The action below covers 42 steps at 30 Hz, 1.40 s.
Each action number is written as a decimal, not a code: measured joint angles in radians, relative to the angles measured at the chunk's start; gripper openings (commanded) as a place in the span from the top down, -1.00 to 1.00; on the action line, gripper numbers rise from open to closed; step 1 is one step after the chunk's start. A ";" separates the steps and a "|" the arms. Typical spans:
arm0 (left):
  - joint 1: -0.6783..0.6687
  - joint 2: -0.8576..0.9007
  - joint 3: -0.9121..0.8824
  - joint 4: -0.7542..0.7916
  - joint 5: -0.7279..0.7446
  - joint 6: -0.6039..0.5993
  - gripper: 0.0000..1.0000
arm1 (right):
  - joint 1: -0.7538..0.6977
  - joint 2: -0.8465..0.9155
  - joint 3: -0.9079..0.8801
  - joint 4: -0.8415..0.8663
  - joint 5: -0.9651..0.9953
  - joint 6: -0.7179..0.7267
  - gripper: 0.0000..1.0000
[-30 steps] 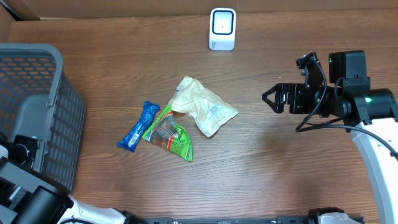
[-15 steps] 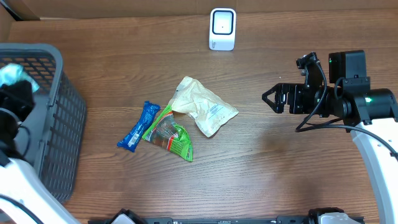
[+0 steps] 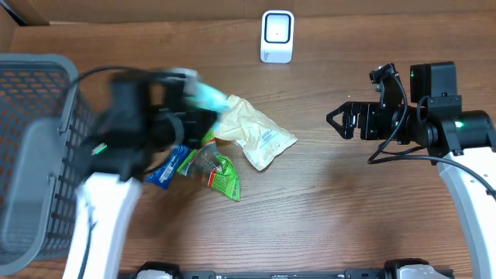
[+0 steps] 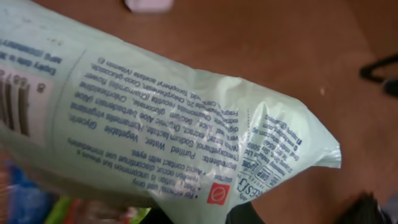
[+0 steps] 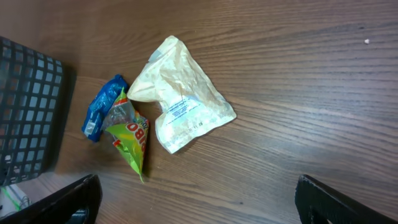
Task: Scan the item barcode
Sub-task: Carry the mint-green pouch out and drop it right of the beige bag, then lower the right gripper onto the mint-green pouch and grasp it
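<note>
Crinkly pale-green plastic packet (image 4: 186,124), finely printed, is clamped in the motion-blurred left gripper (image 3: 190,105), centre-left overhead; its barcode (image 4: 15,106) is cut off at the wrist view's left edge. Right gripper (image 3: 341,122) stands spread wide.

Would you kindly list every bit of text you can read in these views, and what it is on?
"Purified Water, Vegetable Glycerin": upside down on the pale green packet.
"Avoid contact with eyes": same packet.
The cream bag label: too small to read; green snack bag lettering: only partly legible.
</note>
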 measured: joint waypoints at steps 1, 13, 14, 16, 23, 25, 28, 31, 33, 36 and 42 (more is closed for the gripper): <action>-0.068 0.069 -0.004 0.033 -0.011 -0.001 0.92 | -0.018 0.002 0.014 -0.007 0.001 0.000 -0.96; -0.518 0.618 -0.002 0.311 -0.037 -0.167 -0.22 | -0.334 0.007 0.297 -0.145 0.009 0.034 -1.00; -0.518 0.617 0.016 0.316 -0.041 -0.172 -0.44 | -0.334 0.007 0.297 -0.147 0.008 0.037 -1.00; -0.511 0.616 0.044 0.328 -0.048 -0.175 -0.68 | -0.334 0.007 0.297 -0.151 0.008 0.041 -1.00; -0.438 0.603 0.245 -0.054 -0.187 -0.190 -0.81 | -0.334 0.014 0.294 -0.181 0.008 0.049 -0.99; -0.382 0.570 0.378 -0.165 -0.233 -0.190 -0.84 | -0.332 0.041 0.292 -0.205 0.008 0.049 -0.92; -0.281 0.454 0.577 -0.243 -0.277 -0.189 -1.00 | -0.290 0.137 0.290 -0.257 0.009 0.051 -0.75; -0.226 0.331 0.643 -0.255 -0.292 -0.190 -1.00 | -0.211 0.228 0.278 -0.290 0.011 0.051 -0.18; -0.198 0.272 0.656 -0.266 -0.310 -0.189 -1.00 | -0.142 0.280 0.257 -0.293 0.027 0.054 0.04; -0.176 0.248 0.660 -0.300 -0.363 -0.189 -1.00 | -0.056 0.326 0.207 -0.277 0.046 0.049 0.32; -0.168 0.278 0.656 -0.365 -0.486 -0.189 -1.00 | 0.093 0.393 0.031 -0.142 0.061 0.049 0.34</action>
